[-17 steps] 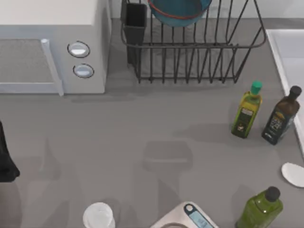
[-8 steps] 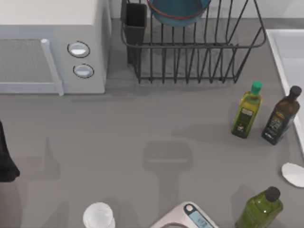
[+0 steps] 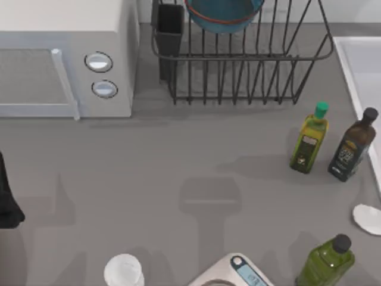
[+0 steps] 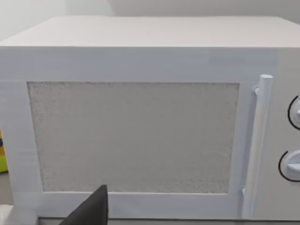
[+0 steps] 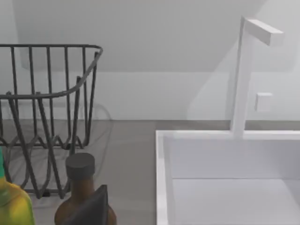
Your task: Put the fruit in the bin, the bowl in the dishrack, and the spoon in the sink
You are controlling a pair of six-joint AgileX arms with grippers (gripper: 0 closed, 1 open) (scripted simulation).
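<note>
Bowl: the blue bowl (image 3: 224, 15) sits inside the dishrack (image 3: 241, 56) at the top of the table, leaning among the upright bars; this part of the task looks done.
Spoon: its pale oval head (image 3: 368, 218) lies on the table at the right edge, just outside the sink (image 3: 357, 65) and below the two oil bottles (image 3: 309, 138); judged still to be moved.
Sink: the white basin (image 5: 225, 187) with its tap (image 5: 248, 70) lies ahead in the right wrist view, and nothing can be seen lying in the visible part.
Fruit and bin: their places cannot be told from these views, so that step cannot be judged.
Left arm: a dark part of it (image 3: 7, 196) rests at the table's left edge, facing the microwave (image 4: 140, 122); whether its fingers are spread or pressed together cannot be told.
Right arm: its camera looks past a dark bottle (image 5: 82, 194) toward the sink; finger state likewise cannot be told.
</note>
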